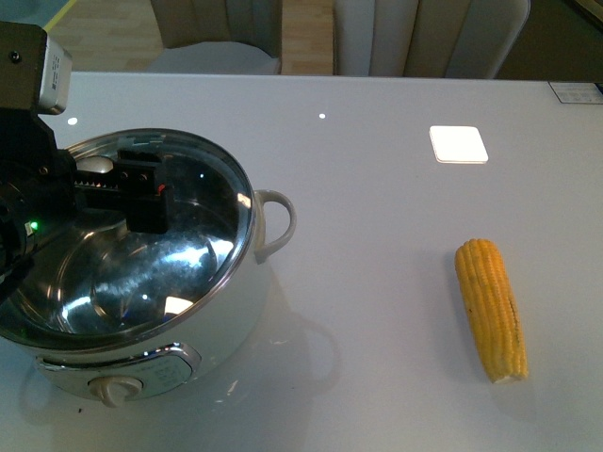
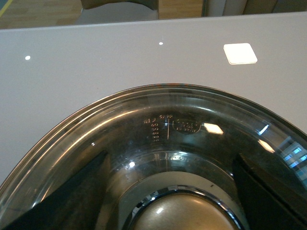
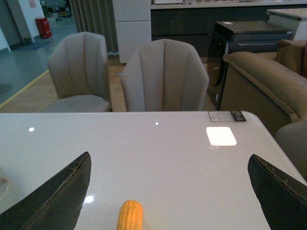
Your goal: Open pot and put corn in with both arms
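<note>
Corn (image 3: 130,214) ahead of spread right claw (image 3: 169,155)

Set low over the glass lid (image 1: 179,254) of the pot (image 1: 236,320): left gripper (image 1: 139,193), jaw spread unclear. Well right of those jaws, on the table (image 1: 377,188): corn (image 1: 491,309).

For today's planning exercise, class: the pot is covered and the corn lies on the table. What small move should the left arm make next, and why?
Probably close the left end effector on the knob. Its fingers stand open on either side of the knob, the glass lid still covers the pot, and the corn cannot go in until it is lifted.
</note>
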